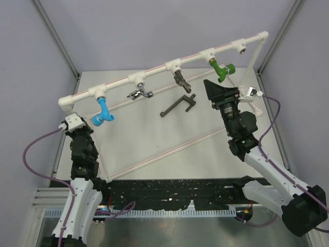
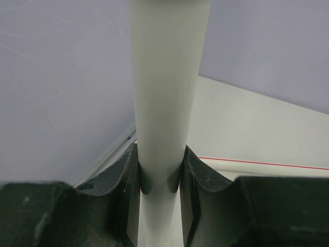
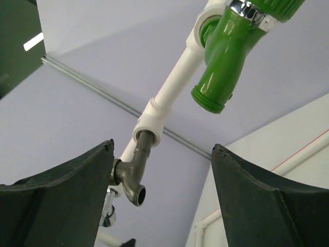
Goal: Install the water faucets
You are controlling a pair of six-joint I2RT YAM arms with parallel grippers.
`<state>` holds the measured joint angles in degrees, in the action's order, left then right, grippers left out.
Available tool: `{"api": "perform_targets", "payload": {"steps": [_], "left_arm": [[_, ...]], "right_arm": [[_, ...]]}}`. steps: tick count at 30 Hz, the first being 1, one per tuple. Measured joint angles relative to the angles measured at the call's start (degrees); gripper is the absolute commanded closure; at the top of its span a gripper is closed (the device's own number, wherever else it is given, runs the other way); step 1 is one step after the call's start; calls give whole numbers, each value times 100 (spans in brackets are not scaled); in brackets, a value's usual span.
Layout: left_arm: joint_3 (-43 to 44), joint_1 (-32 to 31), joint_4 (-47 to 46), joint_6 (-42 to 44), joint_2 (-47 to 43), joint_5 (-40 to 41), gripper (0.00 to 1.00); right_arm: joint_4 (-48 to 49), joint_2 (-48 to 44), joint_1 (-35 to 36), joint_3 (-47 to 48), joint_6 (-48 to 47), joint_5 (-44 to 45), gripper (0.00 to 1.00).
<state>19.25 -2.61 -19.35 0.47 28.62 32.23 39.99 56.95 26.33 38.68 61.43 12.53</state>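
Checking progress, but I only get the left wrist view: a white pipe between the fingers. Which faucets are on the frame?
Observer: Four hang from the white pipe frame: bright blue faucet, silver chrome faucet, dark bronze faucet, green faucet.
Operator: Anything left?
Observer: The long dark T-handled faucet lies on the table; the rightmost tee socket is empty.
Operator: The right end effector?
Observer: Open, empty, pointing up below the green faucet.
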Motion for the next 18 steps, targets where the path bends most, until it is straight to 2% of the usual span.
{"api": "perform_targets", "payload": {"steps": [3, 7, 10, 13, 18], "left_arm": [[0, -2, 4, 0, -2, 0, 100], [0, -11, 9, 2, -4, 2, 100], [0, -20, 9, 2, -4, 11, 100], [0, -33, 20, 2, -15, 13, 100], [0, -39, 35, 2, -28, 13, 100]], "right_arm": [[-503, -496, -9, -160, -608, -223, 15], [-1401, -1259, -17, -160, -2218, -629, 8], [-2374, -1622, -20, 168, -3823, -929, 6], [-3180, -1764, -20, 678, -5923, -1123, 3], [-3445, -1862, -26, 848, -8929, -1108, 1]]}}
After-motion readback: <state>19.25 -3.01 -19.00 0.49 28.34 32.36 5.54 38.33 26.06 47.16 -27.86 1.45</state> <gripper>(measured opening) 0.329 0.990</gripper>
